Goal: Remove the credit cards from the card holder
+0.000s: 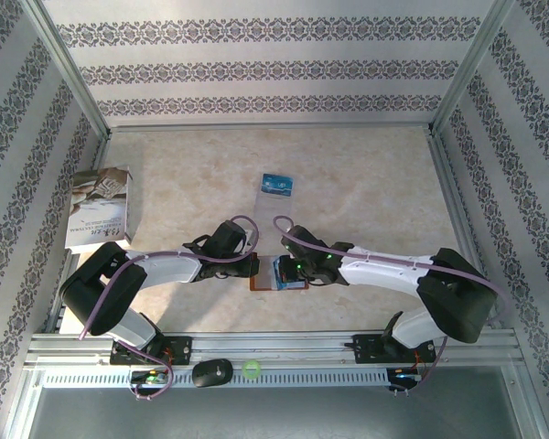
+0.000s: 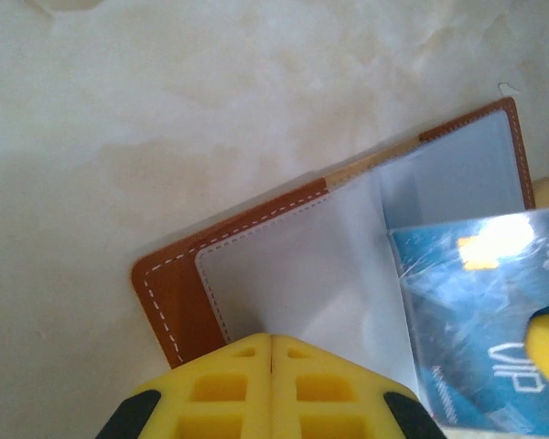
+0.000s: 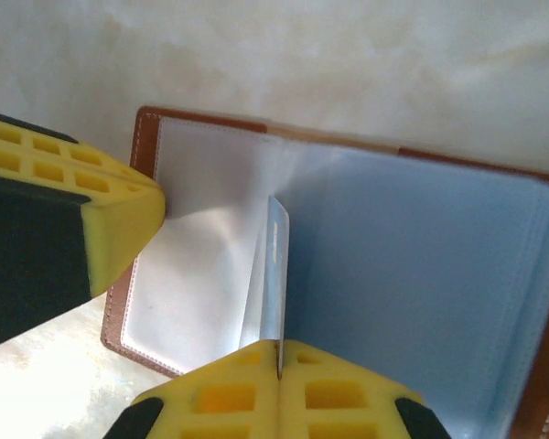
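Brown holder [image 1: 263, 285] lies open low centre of top view; left gripper [image 2: 271, 343], jaws clenched, pins its left side, right gripper [image 3: 279, 366], jaws nipping the blue card [image 3: 276, 265]; extraction looks under way, next needs a clean pull clear.

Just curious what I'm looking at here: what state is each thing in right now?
card holder: lying open
credit card over the holder: pinched, standing on edge
credit card farther back: out, lying flat
left gripper: shut, tip at holder
right gripper: shut on that card
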